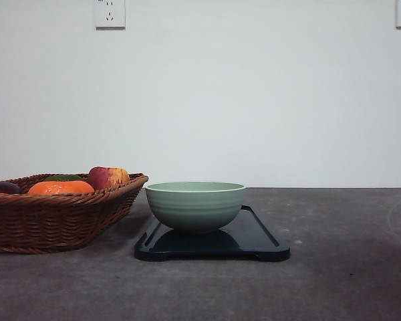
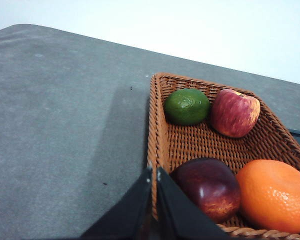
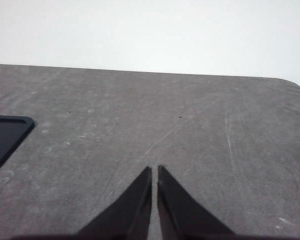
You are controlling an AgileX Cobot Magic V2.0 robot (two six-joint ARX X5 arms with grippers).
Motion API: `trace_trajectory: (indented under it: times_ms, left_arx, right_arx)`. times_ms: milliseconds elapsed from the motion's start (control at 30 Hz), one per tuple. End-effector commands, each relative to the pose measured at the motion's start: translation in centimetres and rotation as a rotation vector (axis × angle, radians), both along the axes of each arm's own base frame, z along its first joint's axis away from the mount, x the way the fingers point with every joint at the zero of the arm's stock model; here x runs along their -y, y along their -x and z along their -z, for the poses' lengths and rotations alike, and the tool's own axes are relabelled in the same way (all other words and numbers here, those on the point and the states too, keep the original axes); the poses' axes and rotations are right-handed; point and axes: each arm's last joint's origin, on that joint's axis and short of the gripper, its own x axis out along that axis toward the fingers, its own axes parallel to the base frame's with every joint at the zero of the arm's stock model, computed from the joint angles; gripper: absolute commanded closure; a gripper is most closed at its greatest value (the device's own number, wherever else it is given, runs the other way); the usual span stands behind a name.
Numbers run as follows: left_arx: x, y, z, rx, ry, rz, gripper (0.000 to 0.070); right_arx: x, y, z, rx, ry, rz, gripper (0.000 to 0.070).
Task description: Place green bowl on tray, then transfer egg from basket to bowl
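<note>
In the front view, the green bowl (image 1: 196, 204) was seen standing upright on the tray (image 1: 260, 242), toward its left end, on the grey tabletop (image 1: 334, 281). The basket (image 1: 53, 221) was set just beside the tray's left edge.

In the left wrist view, the left gripper (image 2: 154, 172) was held at the basket's rim (image 2: 154, 125), its fingers (image 2: 180, 210) pressed together on nothing. A lime (image 2: 186, 106), an apple (image 2: 234, 113), a dark red fruit (image 2: 210, 187) and an orange (image 2: 275, 195) were seen inside. No egg could be made out.

In the right wrist view, the right gripper (image 3: 154, 172) was held over bare tabletop, fingers together, a tray corner (image 3: 7, 132) well apart.
</note>
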Motion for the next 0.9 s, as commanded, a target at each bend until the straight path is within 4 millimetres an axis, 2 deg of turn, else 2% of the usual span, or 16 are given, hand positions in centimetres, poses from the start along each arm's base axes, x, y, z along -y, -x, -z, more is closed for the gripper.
trace_trajectory:
  times_ms: [0,867]
  left_arx:
    - [-0.01,-0.08,0.68,-0.024,0.004,-0.003,0.07]
    - [-0.01,-0.08,0.68,-0.024,0.004,-0.003,0.07]
  right_arx:
    - [0.01,-0.03,0.03,0.007,-0.009,0.002,0.0688]
    - [0.01,-0.03,0.03,0.007,-0.009,0.002,0.0688]
